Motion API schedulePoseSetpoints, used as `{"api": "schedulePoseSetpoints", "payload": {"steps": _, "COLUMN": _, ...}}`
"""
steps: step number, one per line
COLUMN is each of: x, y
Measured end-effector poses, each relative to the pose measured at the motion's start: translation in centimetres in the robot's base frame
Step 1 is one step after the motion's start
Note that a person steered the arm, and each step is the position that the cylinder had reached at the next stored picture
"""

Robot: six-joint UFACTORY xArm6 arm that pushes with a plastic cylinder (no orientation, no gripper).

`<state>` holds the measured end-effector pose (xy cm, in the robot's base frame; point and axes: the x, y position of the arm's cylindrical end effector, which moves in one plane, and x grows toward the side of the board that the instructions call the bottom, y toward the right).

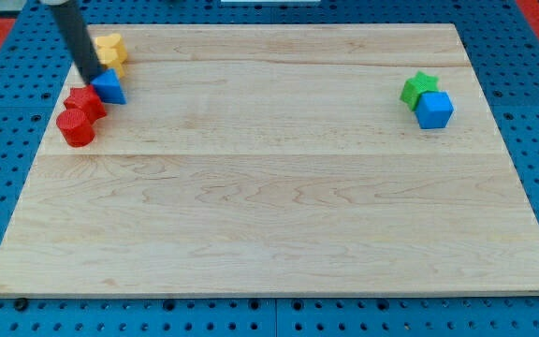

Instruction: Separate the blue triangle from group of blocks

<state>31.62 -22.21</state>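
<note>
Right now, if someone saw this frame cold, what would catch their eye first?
Probably the tight cluster at the board's upper left: my tip sits right against the blue triangle, with a yellow block just above and two red blocks just below it. Next, the lone pair at the view's right, a green block touching a blue cube. The wooden board between them is bare.

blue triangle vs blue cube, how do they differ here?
The blue triangle is wedge-shaped, at the view's upper left, packed against red blocks with my tip at its left edge. The blue cube is boxy, at the view's right, touching only a green block. Both are blue.
</note>
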Motion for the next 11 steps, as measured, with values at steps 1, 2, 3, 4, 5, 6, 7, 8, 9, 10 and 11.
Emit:
{"api": "schedulePoseSetpoints", "payload": {"steps": 1, "x": 1.0, "y": 3.5}}
{"api": "schedulePoseSetpoints", "payload": {"steps": 2, "x": 2.5, "y": 3.5}}
{"api": "schedulePoseSetpoints", "payload": {"steps": 3, "x": 2.5, "y": 4.5}}
{"api": "schedulePoseSetpoints", "payload": {"steps": 4, "x": 3.7, "y": 4.7}}
{"api": "schedulePoseSetpoints", "payload": {"steps": 5, "x": 6.1, "y": 1.7}}
{"api": "schedulePoseSetpoints", "payload": {"steps": 6, "x": 8.6, "y": 1.2}}
{"api": "schedulePoseSetpoints", "payload": {"steps": 7, "x": 7.4, "y": 3.3}}
{"api": "schedulePoseSetpoints", "payload": {"steps": 8, "x": 5.1, "y": 5.8}}
{"api": "schedulePoseSetpoints", "payload": {"steps": 9, "x": 4.1, "y": 9.8}}
{"api": "schedulePoseSetpoints", "payload": {"steps": 10, "x": 4.0, "y": 14.4}}
{"api": "schedulePoseSetpoints", "payload": {"steps": 11, "x": 3.8, "y": 19.1}}
